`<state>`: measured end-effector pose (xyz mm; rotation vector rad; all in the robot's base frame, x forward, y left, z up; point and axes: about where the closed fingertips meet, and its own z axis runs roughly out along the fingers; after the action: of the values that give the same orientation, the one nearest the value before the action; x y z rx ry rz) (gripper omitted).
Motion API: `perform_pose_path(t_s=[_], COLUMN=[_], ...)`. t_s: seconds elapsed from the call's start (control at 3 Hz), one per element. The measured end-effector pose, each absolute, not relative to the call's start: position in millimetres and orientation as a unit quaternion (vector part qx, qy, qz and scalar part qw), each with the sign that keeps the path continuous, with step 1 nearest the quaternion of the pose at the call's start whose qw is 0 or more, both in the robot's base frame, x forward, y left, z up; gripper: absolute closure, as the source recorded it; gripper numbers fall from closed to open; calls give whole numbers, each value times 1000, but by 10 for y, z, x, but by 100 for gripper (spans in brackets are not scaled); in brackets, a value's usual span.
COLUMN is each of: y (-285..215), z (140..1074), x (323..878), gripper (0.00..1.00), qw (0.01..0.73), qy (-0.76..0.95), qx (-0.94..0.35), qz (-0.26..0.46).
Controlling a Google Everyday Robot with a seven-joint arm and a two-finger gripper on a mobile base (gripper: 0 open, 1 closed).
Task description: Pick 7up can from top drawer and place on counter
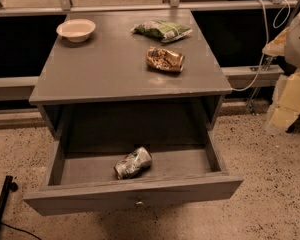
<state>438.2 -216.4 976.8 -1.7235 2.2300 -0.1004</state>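
End effector (289,100) at right edge, beside counter (110,66), state unclear; 7up can (133,162) lying in open top drawer (90,198).

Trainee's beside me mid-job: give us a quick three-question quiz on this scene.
1. True or false: the 7up can lies on its side in the open top drawer.
2. The white bowl stands on the counter at its: A) back left B) front right C) centre.
3. Fill in: the gripper is ___ view.
Key: 1 true; 2 A; 3 in.
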Motion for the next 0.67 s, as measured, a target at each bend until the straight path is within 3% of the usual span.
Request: perform_pose_path(t_s=[0.33, 0.67], y=[-2106, -1648], z=[9753, 9401], x=[4421, 4608], gripper=[0, 0], qw=[166, 179], qy=[776, 740], qx=[-607, -649], qz=[-35, 0])
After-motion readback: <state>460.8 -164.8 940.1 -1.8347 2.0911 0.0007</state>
